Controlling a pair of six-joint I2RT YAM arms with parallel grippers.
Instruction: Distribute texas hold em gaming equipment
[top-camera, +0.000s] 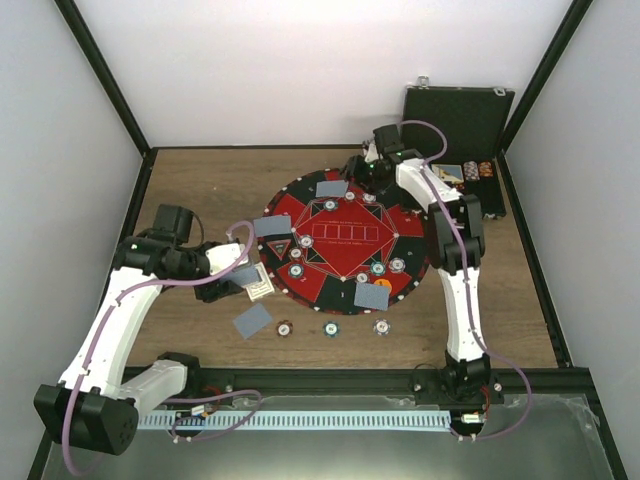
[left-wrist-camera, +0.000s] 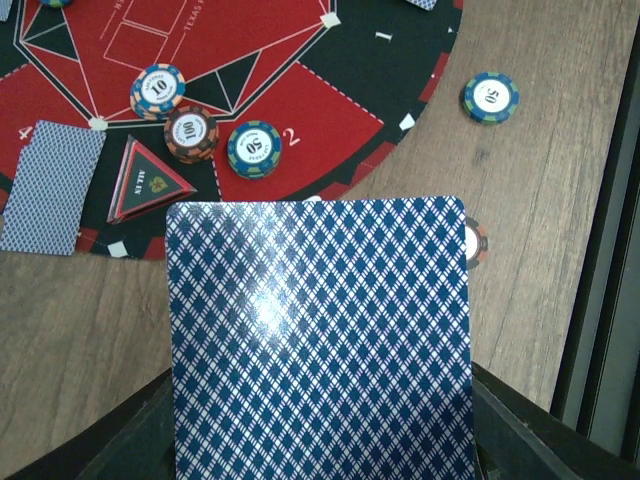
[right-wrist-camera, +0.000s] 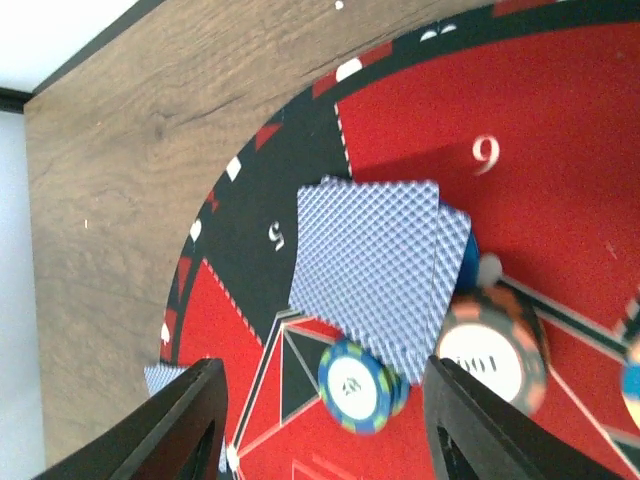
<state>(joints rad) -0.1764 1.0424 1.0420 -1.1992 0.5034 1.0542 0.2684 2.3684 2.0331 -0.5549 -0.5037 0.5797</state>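
My left gripper (top-camera: 250, 281) is shut on a deck of blue-backed playing cards (left-wrist-camera: 318, 335) held just off the mat's (top-camera: 400, 222) near-left rim; the deck hides its fingertips. Past it lie a black triangular marker (left-wrist-camera: 145, 183), three striped chips (left-wrist-camera: 254, 148) and a card (left-wrist-camera: 50, 187). My right gripper (top-camera: 357, 172) is open over the mat's far side. Between its fingers (right-wrist-camera: 185, 420) lie two overlapped cards (right-wrist-camera: 375, 265), with a blurred blue-green chip (right-wrist-camera: 357, 385) at their edge and a 100 chip (right-wrist-camera: 495, 360) beside them.
Three chips (top-camera: 330, 328) and a loose card (top-camera: 252, 321) lie on the wood in front of the mat. More cards (top-camera: 371, 294) and chips (top-camera: 378, 268) sit on the mat. The open black case (top-camera: 458, 120) stands at the back right with chips (top-camera: 480, 172) in it.
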